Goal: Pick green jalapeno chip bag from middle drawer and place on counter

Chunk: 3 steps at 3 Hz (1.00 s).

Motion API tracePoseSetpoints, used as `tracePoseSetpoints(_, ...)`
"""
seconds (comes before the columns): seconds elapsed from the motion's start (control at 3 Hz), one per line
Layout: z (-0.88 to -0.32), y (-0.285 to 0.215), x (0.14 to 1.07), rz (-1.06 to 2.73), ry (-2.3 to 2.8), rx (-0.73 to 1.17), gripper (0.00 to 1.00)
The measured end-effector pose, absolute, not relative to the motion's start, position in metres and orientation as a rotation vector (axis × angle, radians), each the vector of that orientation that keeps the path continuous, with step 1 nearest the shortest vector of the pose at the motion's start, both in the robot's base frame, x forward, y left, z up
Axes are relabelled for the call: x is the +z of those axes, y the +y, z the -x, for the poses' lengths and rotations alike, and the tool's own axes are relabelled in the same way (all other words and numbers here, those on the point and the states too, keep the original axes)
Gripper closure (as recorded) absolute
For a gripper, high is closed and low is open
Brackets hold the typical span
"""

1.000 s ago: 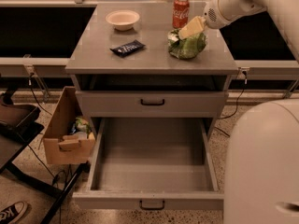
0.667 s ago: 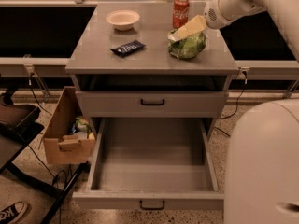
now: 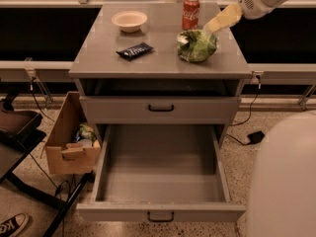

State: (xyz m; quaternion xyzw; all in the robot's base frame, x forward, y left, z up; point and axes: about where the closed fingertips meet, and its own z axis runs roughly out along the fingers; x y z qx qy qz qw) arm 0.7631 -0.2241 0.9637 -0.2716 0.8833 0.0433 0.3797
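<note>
The green jalapeno chip bag [image 3: 197,46] lies crumpled on the right side of the counter [image 3: 158,63], just in front of a red soda can [image 3: 190,13]. My gripper [image 3: 213,25] hangs above and to the right of the bag, tips just off its top right corner, open and holding nothing. The arm reaches in from the upper right. The middle drawer [image 3: 160,157] is pulled fully out below and its inside is bare.
A white bowl [image 3: 129,20] and a dark-blue flat wrapper [image 3: 134,50] sit on the counter's left half. The upper drawer [image 3: 161,108] is shut. A cardboard box [image 3: 73,141] stands left of the cabinet. My white base [image 3: 284,177] fills the lower right.
My gripper has drawn back up and to the right, away from the chip bag, which stays lying on the counter.
</note>
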Motion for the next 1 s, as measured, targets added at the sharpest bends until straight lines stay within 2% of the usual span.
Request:
tracePoseSetpoints(0.33, -0.71, -0.283, 1.014, 0.569, 2.322, -0.055, 0.0)
tracePoseSetpoints(0.67, -0.634, -0.327, 1.028, 0.399, 2.454, -0.172, 0.0)
tracePoseSetpoints(1.0, -0.532, -0.358, 1.027, 0.095, 2.524, -0.158, 0.0)
